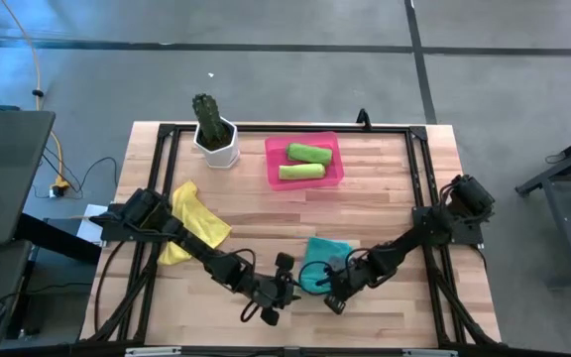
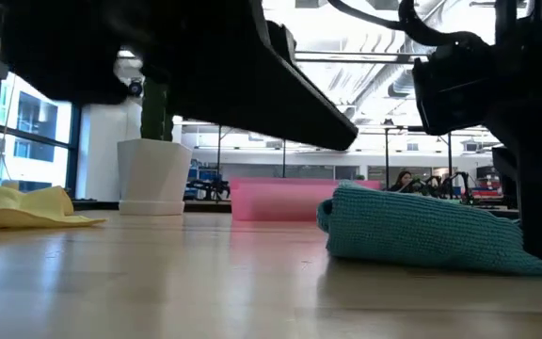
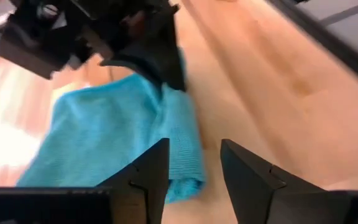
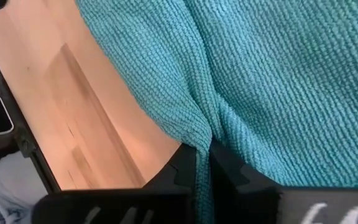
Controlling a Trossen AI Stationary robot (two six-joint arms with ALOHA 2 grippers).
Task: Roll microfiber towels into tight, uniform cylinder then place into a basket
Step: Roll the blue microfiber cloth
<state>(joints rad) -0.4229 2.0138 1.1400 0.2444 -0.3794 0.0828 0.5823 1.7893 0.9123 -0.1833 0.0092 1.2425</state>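
Wooden worktop (image 1: pixel 385 198) with a black frame round it, grey floor all around. Taking the teal towel (image 1: pixel 321 260) as the landmark and going left to right: the yellow towel (image 1: pixel 194 220) lies crumpled well off to its left. The left gripper (image 1: pixel 284 286) sits just beside the teal towel's left edge, jaws apart and holding nothing. The right gripper (image 1: pixel 336 295) is at the towel's near edge, jaws clenched on a pinch of the cloth, which the right wrist view shows clearly. Beyond the towel, at the far side, the pink basket (image 1: pixel 272 164) already has two lime green rolls (image 1: pixel 308 162) in it, with the cactus pot (image 1: pixel 216 142) to its left.

So I'd say we're at the start of rolling the teal one. Next move probably needs the left jaws on the same edge so the roll begins even. There's bare wood between towel and basket, though the worktop's near edge is close behind both grippers.
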